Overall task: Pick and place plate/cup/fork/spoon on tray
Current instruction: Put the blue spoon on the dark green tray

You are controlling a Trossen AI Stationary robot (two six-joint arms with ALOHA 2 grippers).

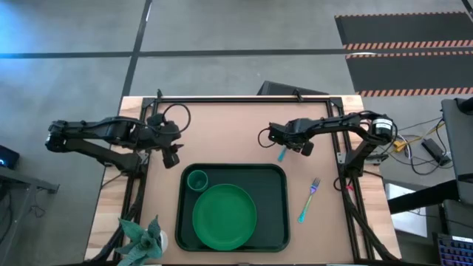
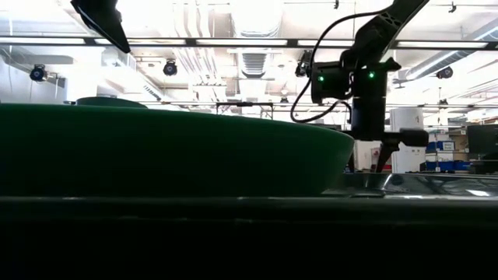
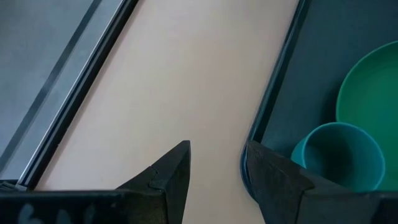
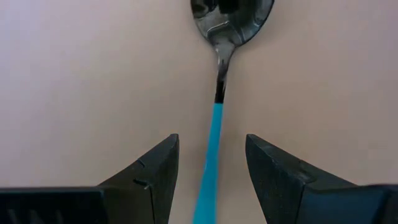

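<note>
Spoon access: you had the right gripper point(image 4: 211, 171) open astride the spoon point(image 4: 217, 93), bare table either side.
Tray room: plate point(image 1: 224, 215) and cup point(image 1: 196, 179) filled the tray's point(image 1: 273, 177) left; its right strip lay free.
Left side: your left gripper point(image 3: 214, 171) hung open beside the tray rim.

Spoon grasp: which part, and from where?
Best bet: the light blue handle of the spoon, from straight above. It lies flat on the table, slim, and already runs between the open right gripper fingers; the bowl is wider and rounder.
</note>
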